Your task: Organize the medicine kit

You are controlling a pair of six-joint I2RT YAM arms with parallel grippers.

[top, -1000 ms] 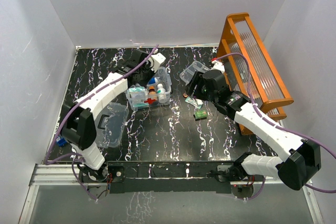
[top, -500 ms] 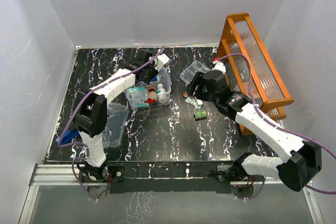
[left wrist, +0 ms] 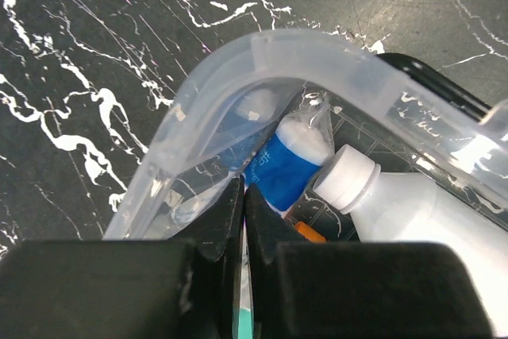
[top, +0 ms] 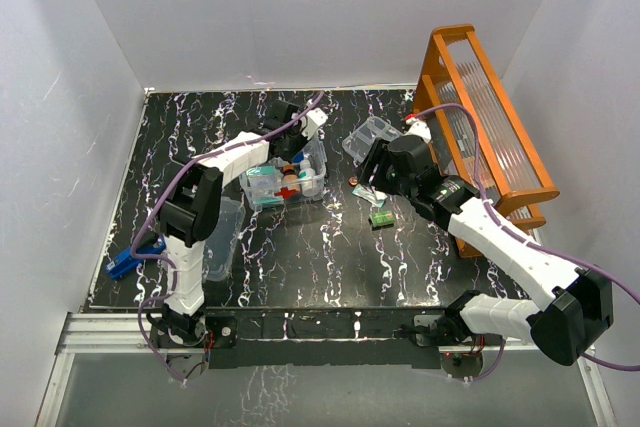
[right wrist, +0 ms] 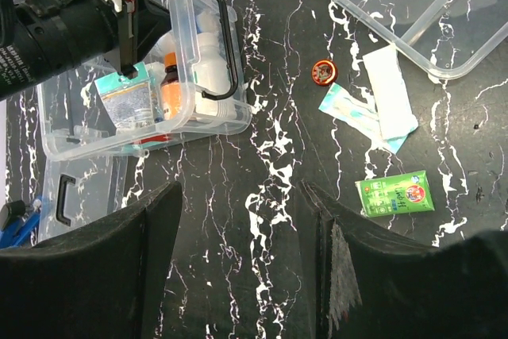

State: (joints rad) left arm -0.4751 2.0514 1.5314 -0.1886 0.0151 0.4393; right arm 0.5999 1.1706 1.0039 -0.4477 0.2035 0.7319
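Note:
The medicine kit's clear box stands mid-table, its red cross facing front. It holds a white bottle, a wrapped blue tube and a teal-edged packet. My left gripper is shut, its tips inside the box's back corner beside the tube; a teal sliver shows in the slit between the jaws. The clear lid with its black handle lies left of the box. The divided tray sits back right. My right gripper hovers open over bare table, nothing between its fingers.
Loose between box and tray are a small orange tin, a white pad, a teal sachet and a green packet. A tall orange rack stands at the right edge. A blue object lies front left.
The left arm's elbow has swung right and its shut gripper has dipped from above the box into it. The right arm has hardly moved.

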